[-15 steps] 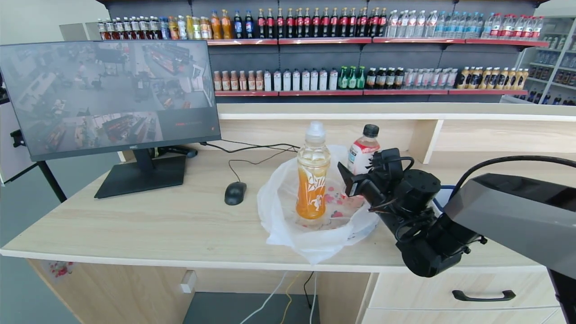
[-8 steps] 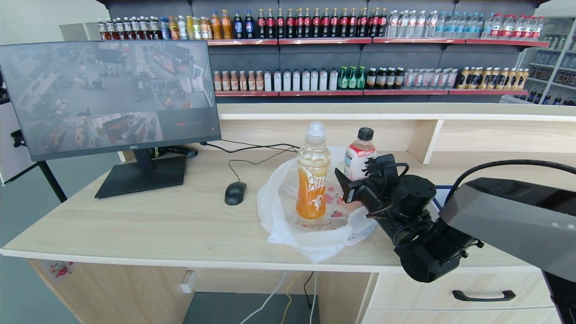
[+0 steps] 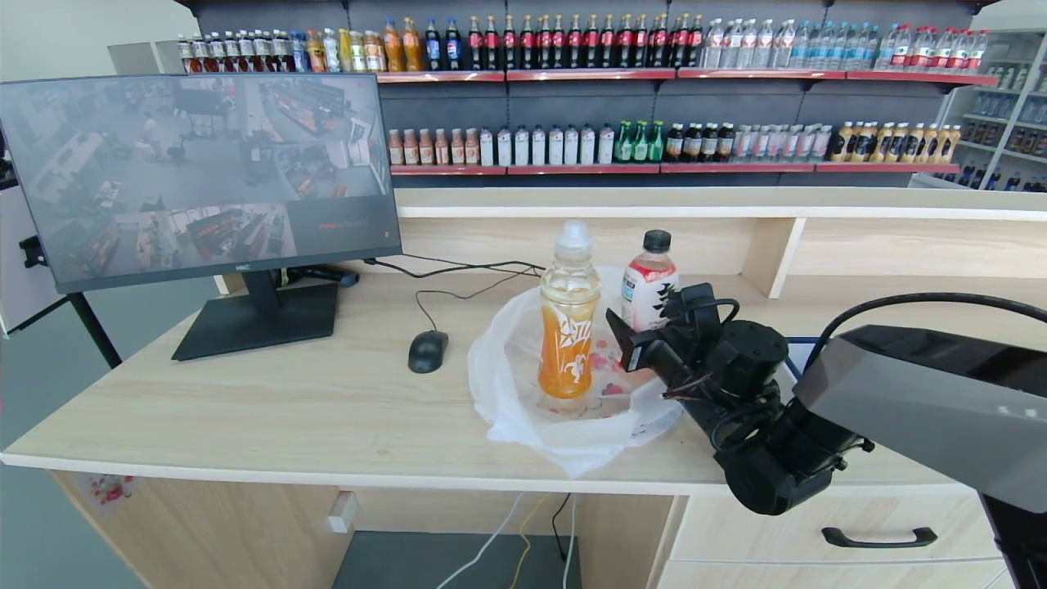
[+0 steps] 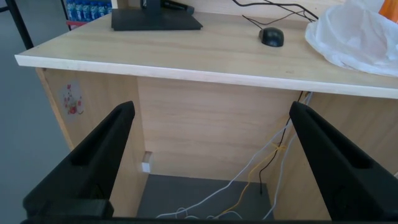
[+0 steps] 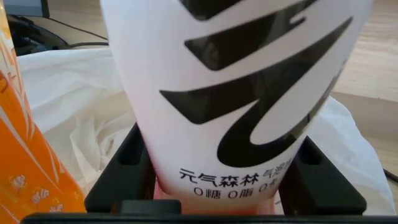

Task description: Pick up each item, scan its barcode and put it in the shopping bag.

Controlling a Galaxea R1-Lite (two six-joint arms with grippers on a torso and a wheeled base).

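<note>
Two bottles count as task items here, so roughly halfway or a bit past, as I read it. Left of frame in the head view: monitor point(image 3: 200, 172) on the counter point(image 3: 286, 409), then a mouse point(image 3: 428, 350) toward centre, neither part of the task. Centre: the bag point(image 3: 511, 401) lies open and slumped on the counter, with the orange bottle point(image 3: 568, 327) standing upright inside it, so that one looks done. Just right of it, the white bottle point(image 3: 648, 282) with a black cap is upright and clamped low on its body by the right gripper point(image 3: 654, 343), jaws closed tight on both sides in the right wrist view. It sits at the bag's right side, near the orange bottle but apart from it. Can't tell whether it was scanned. Left to do, probably: let go of it in the bag. Left gripper point(image 4: 211, 112) is spread wide with nothing in it, low in front of the counter's front panel.
</note>
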